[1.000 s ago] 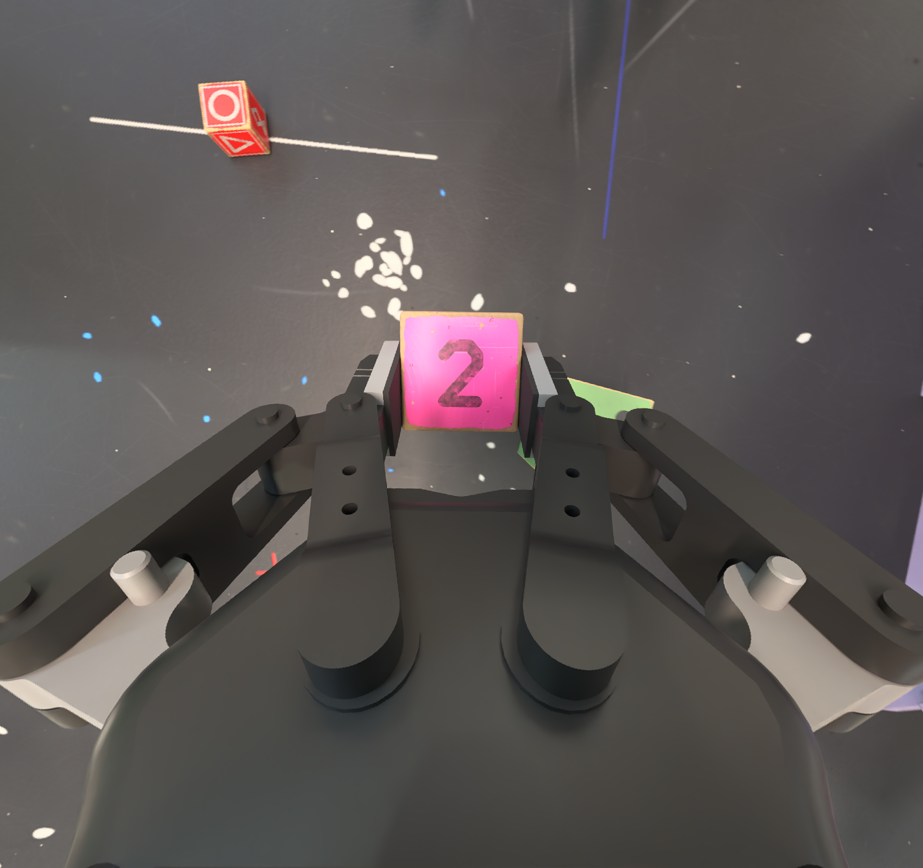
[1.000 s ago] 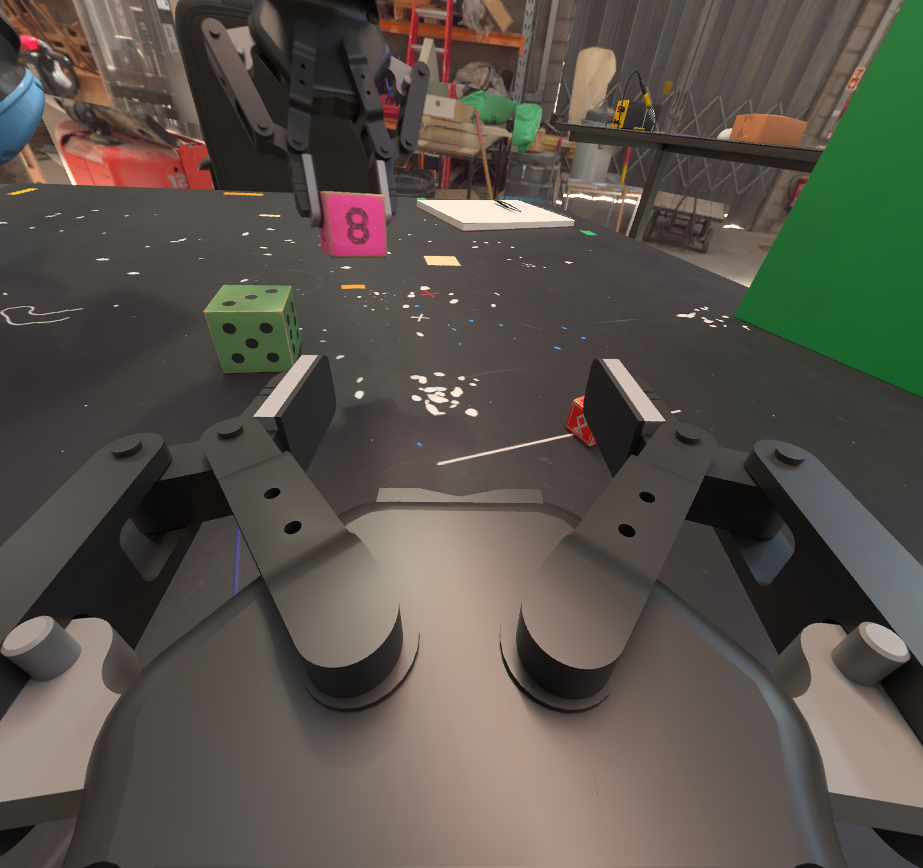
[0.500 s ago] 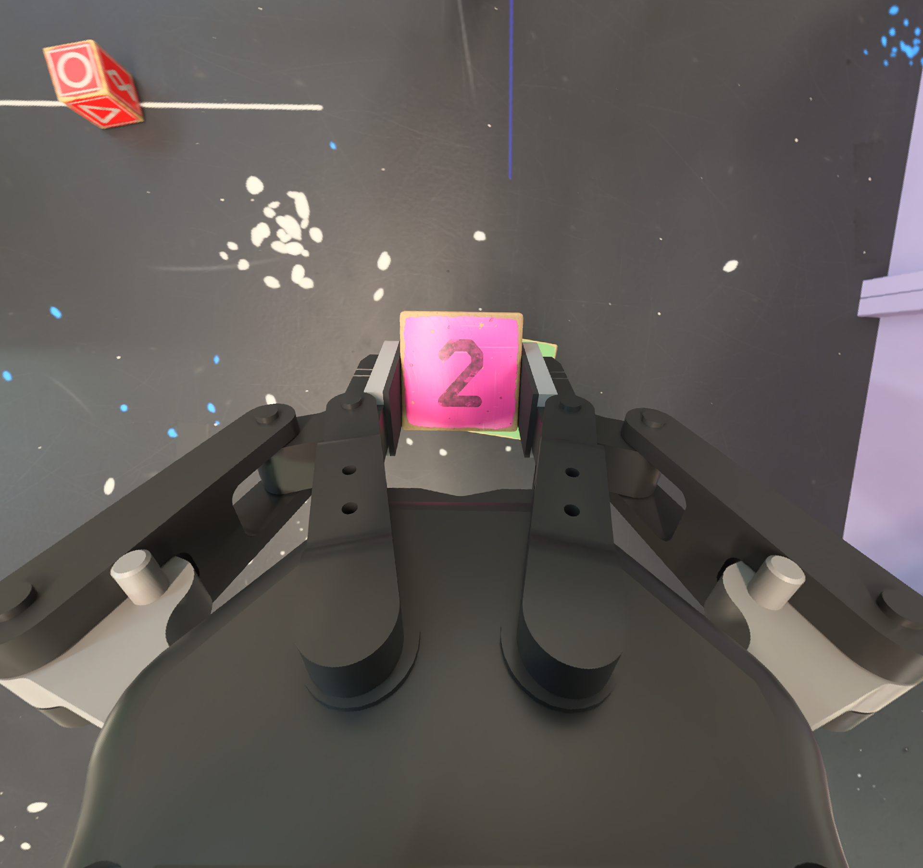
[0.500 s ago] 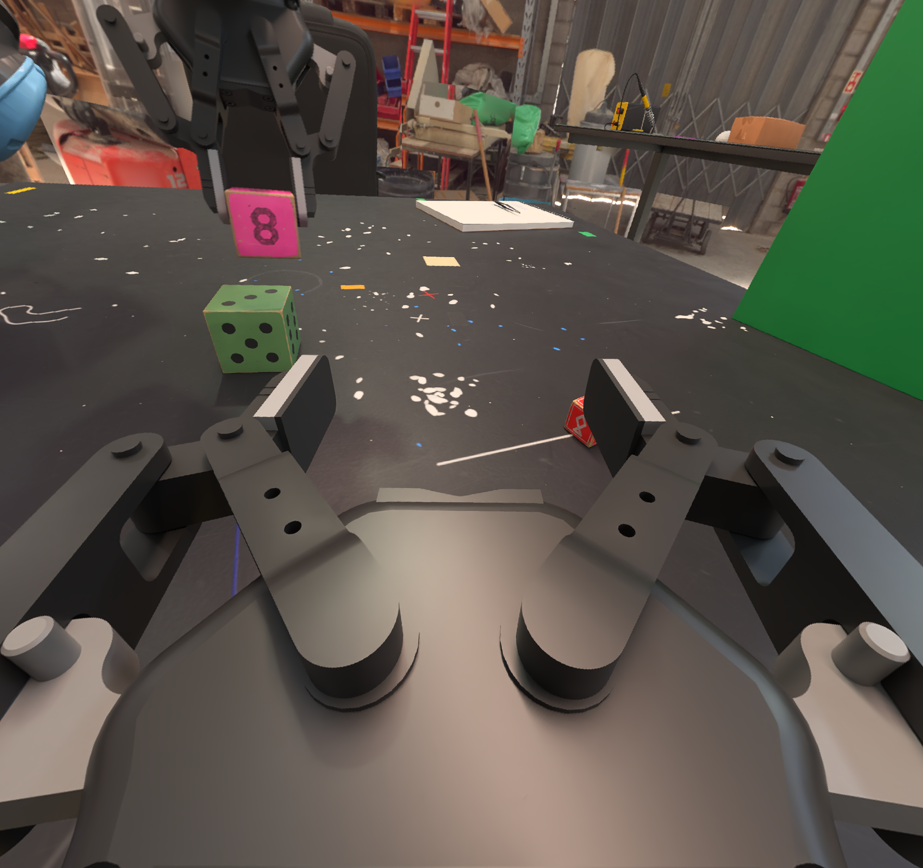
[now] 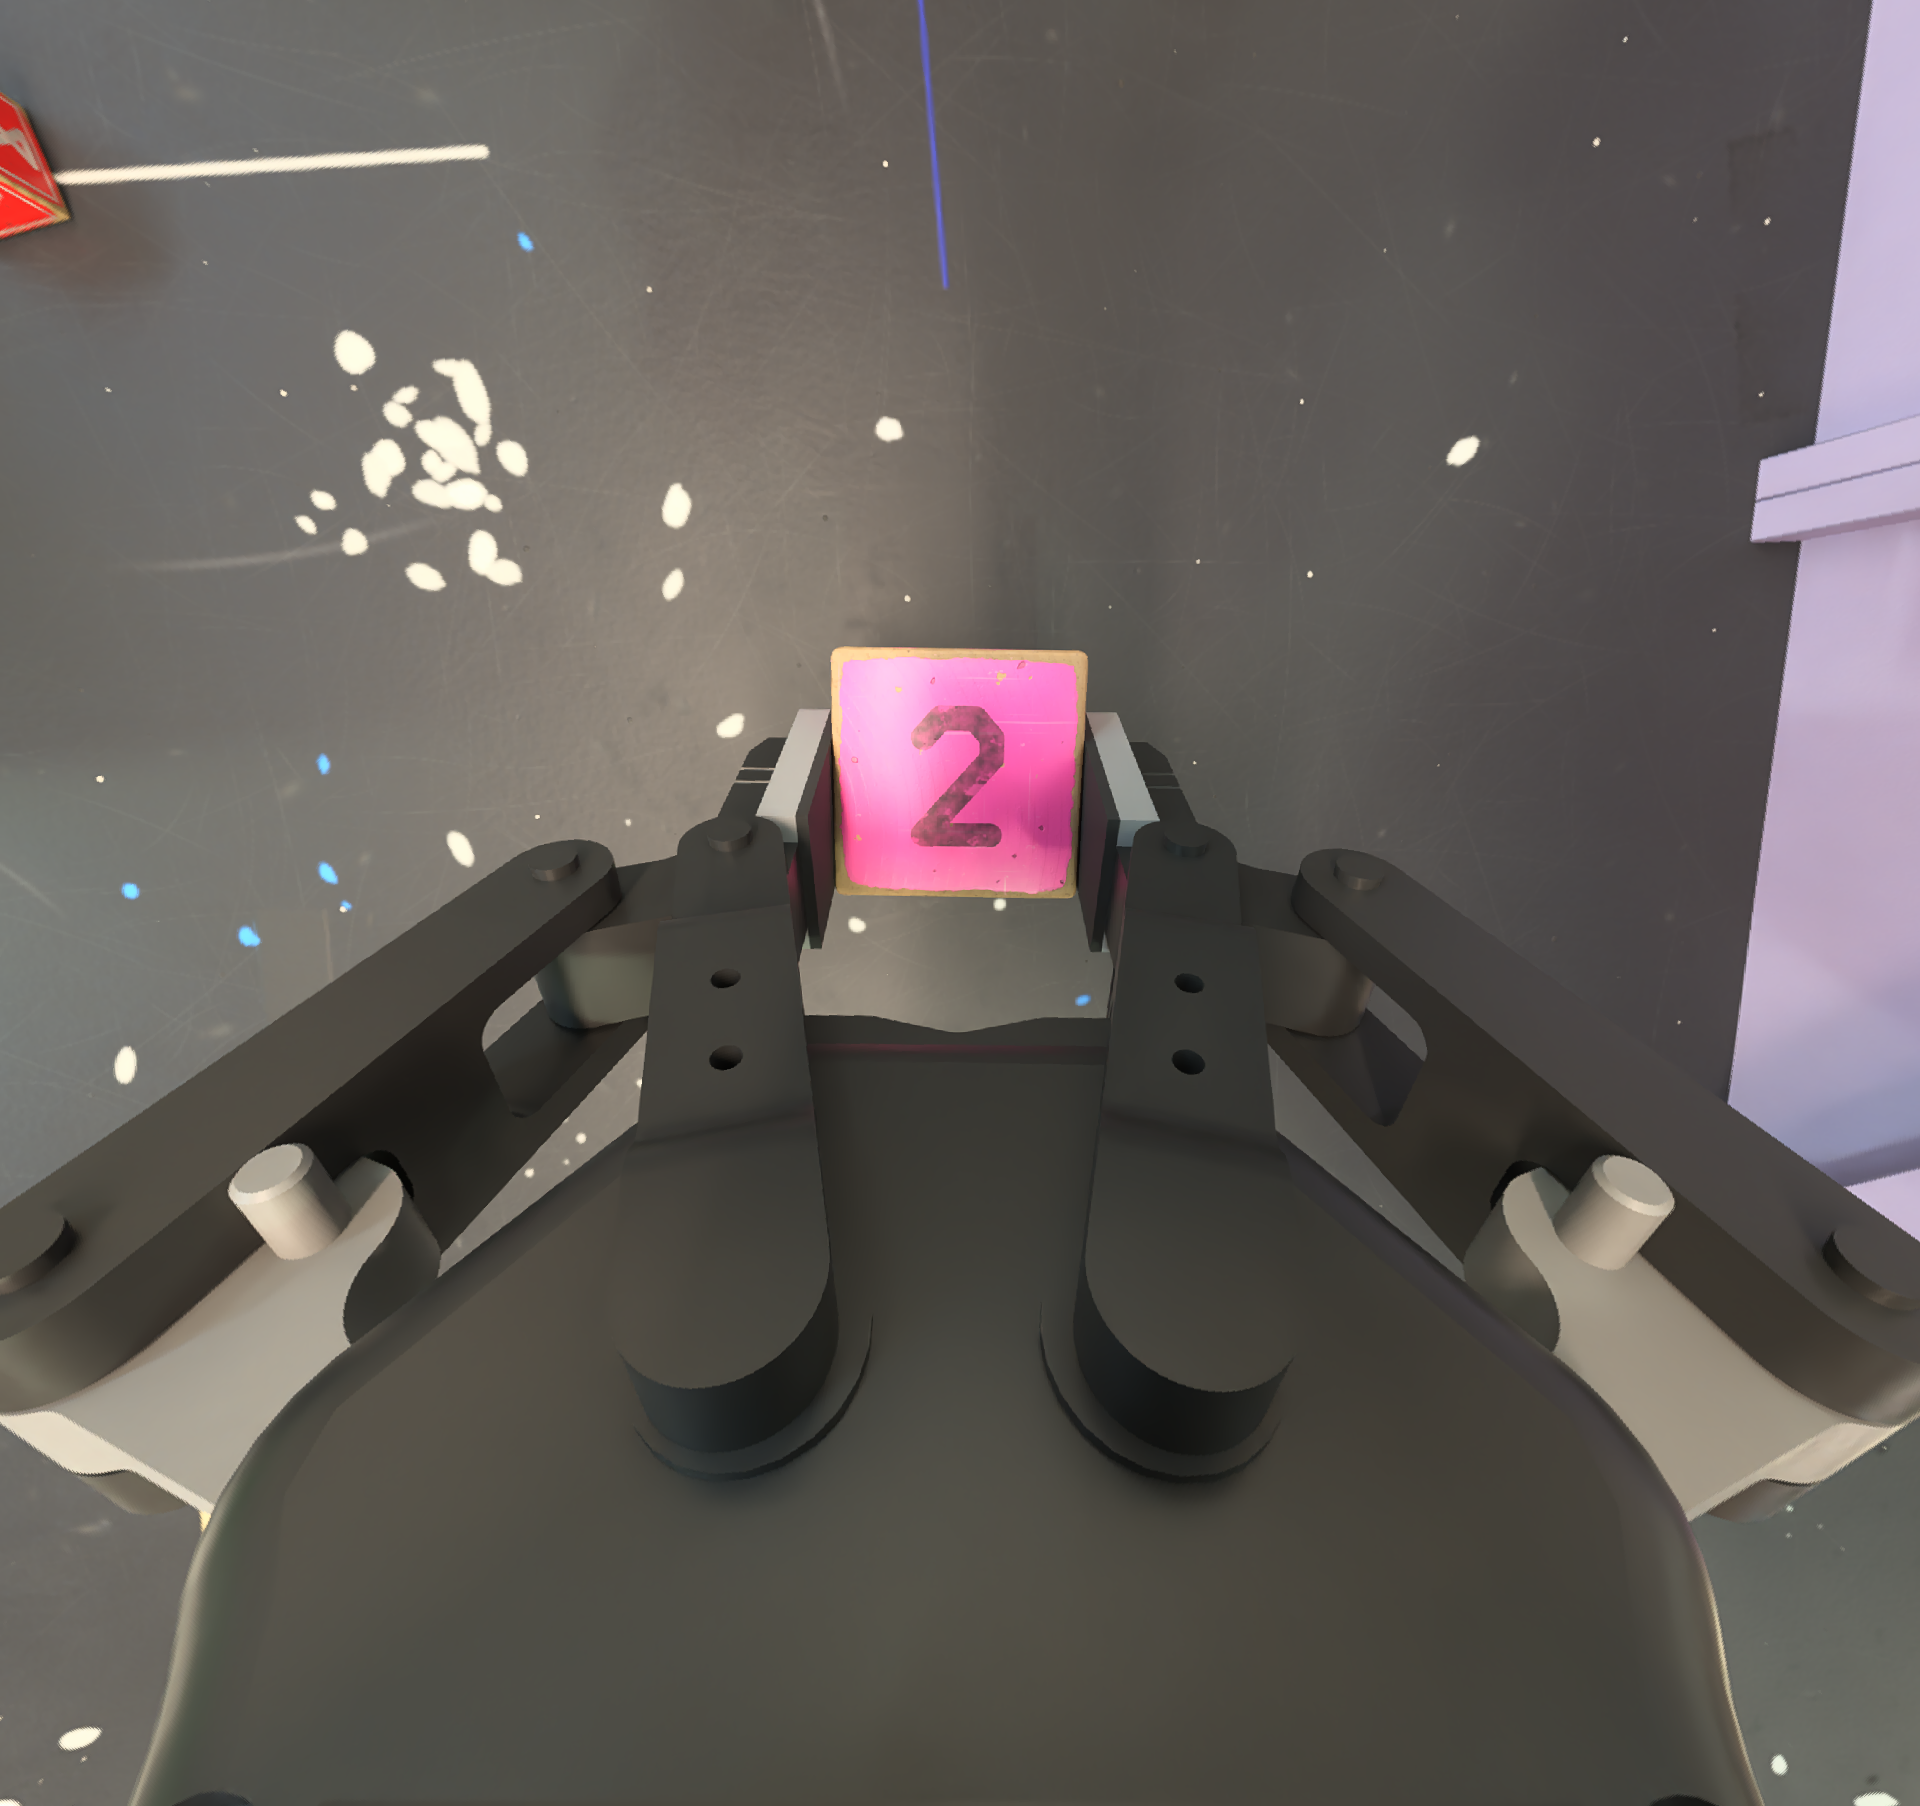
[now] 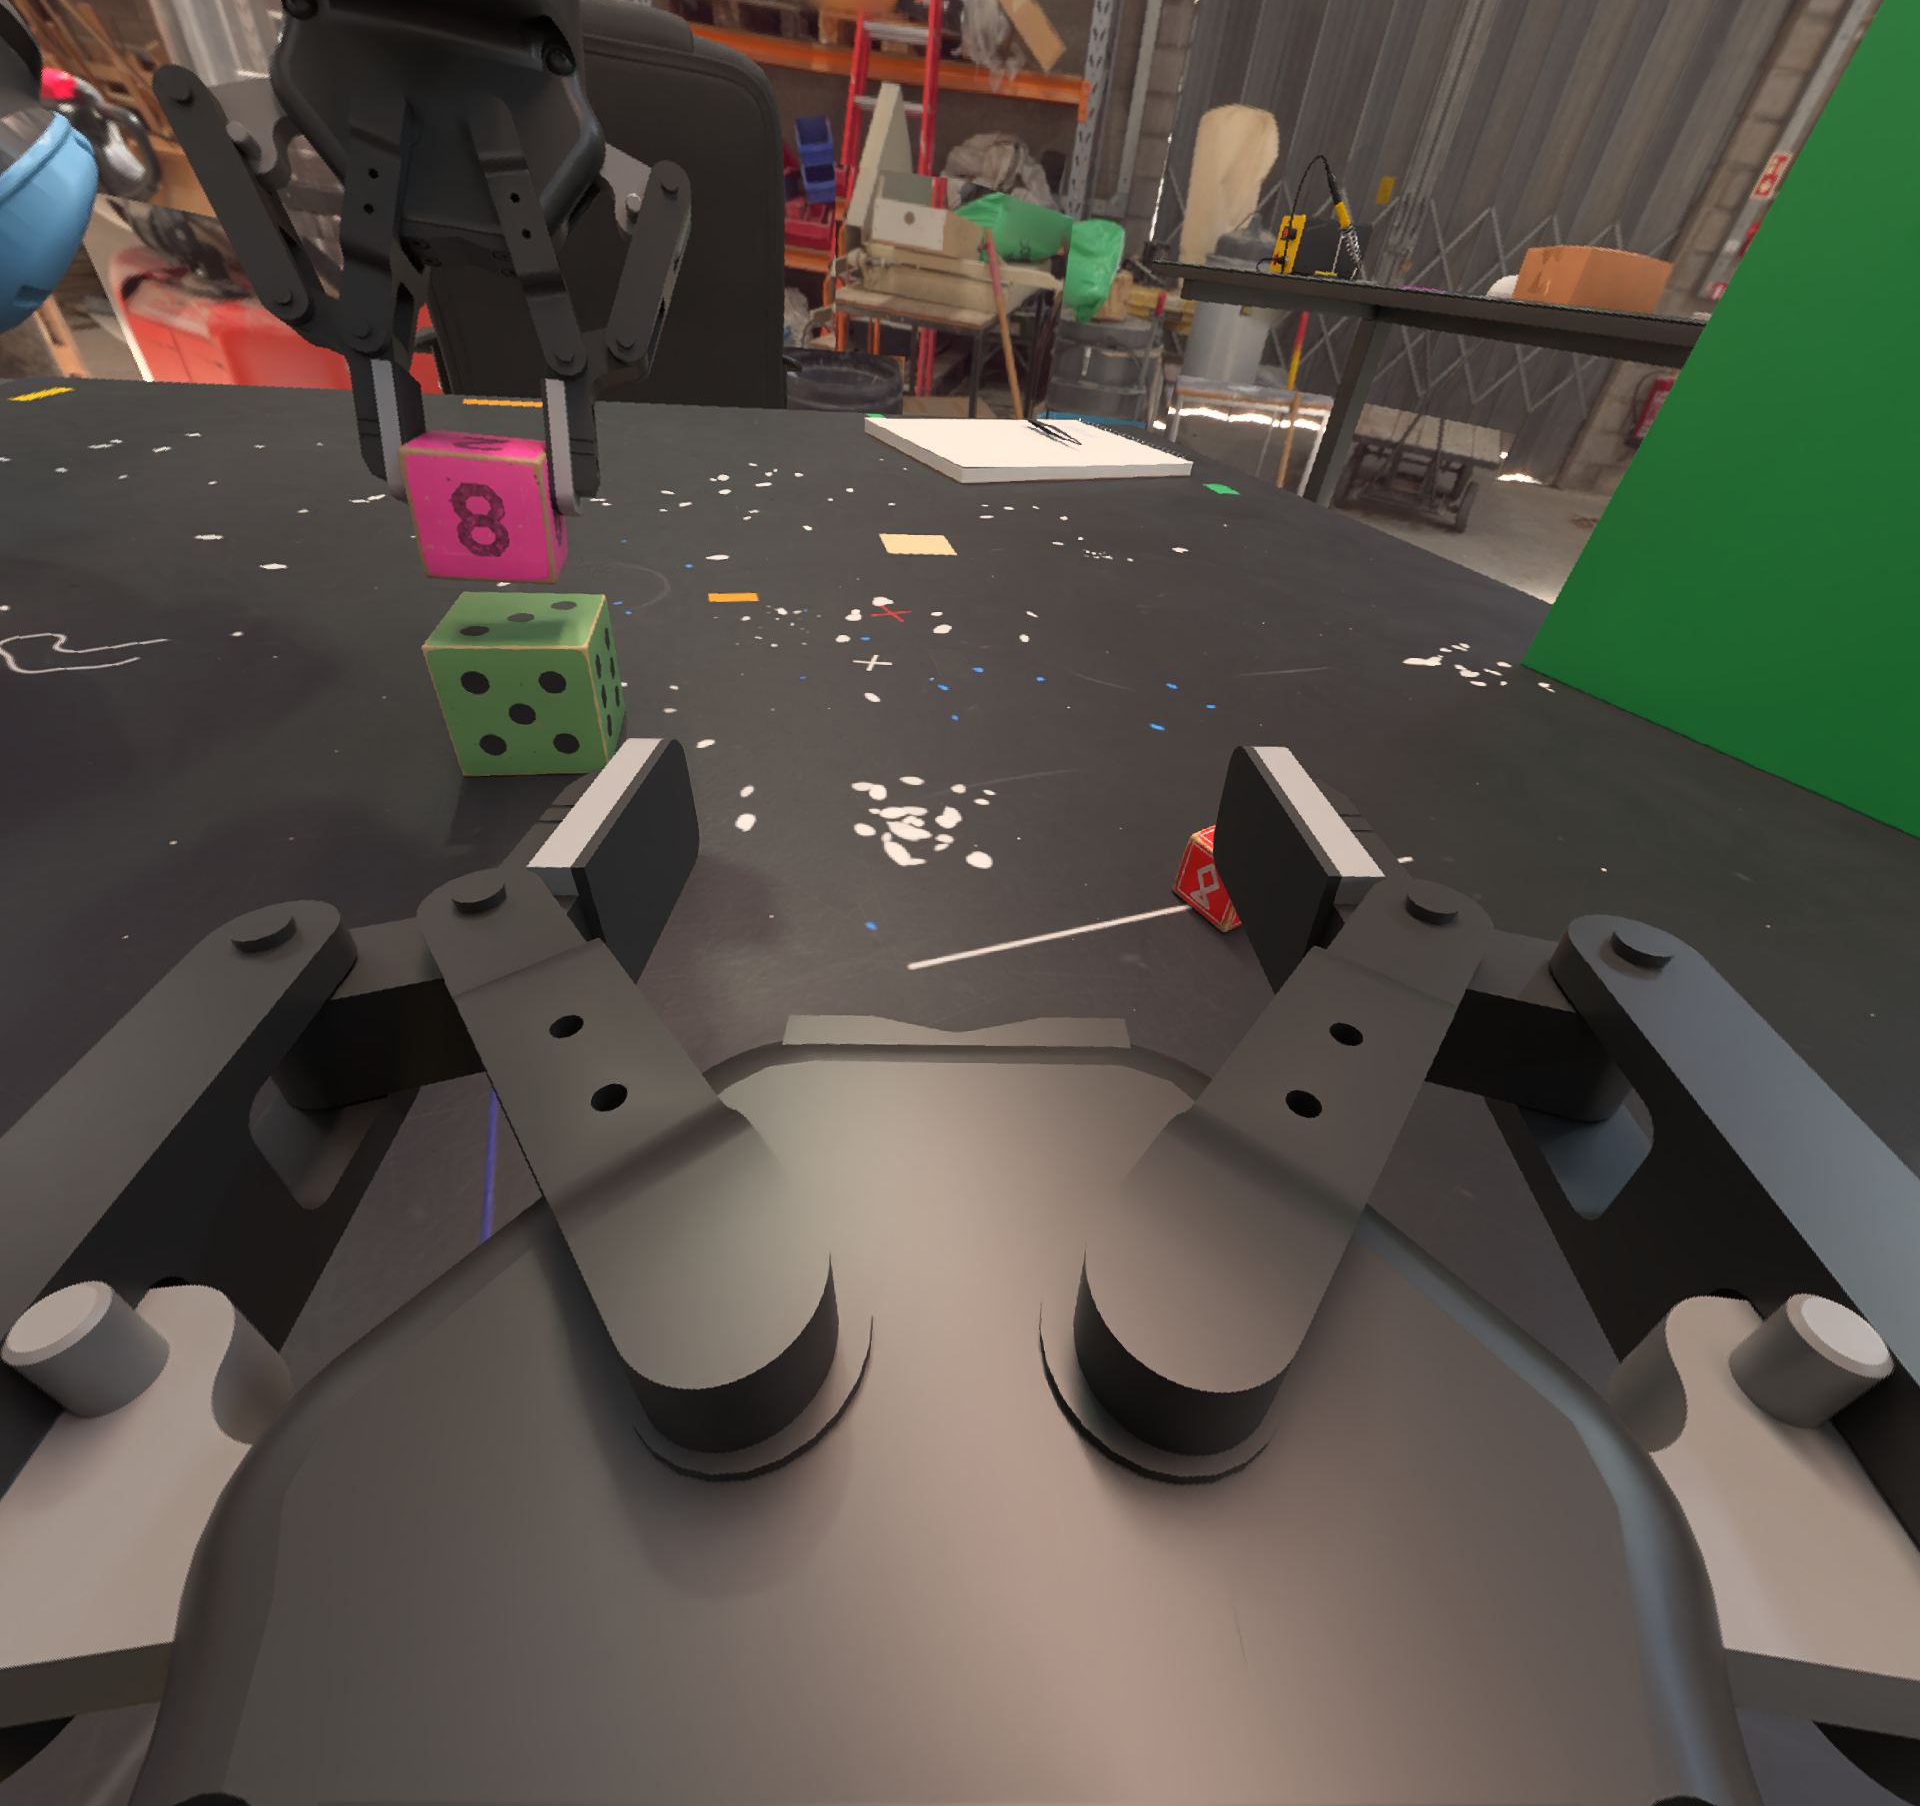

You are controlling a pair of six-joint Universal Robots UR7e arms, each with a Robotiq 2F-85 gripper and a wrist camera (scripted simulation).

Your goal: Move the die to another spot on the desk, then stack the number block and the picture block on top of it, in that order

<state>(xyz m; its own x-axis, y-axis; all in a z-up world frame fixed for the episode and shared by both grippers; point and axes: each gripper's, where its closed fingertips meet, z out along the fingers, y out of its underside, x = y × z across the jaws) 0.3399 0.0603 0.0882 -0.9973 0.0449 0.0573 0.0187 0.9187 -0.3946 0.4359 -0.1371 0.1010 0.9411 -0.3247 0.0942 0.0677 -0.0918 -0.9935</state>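
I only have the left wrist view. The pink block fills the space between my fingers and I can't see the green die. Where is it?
Observer: The die sits right under the pink block, with a thin gap between them.
Operator: Lined up?
Observer: Roughly. From the right wrist view the block looks set a touch to the left of the die.
Operator: What is the right gripper doing?
Observer: The right gripper is open and holds nothing. The red block lies on the desk just behind its right finger.
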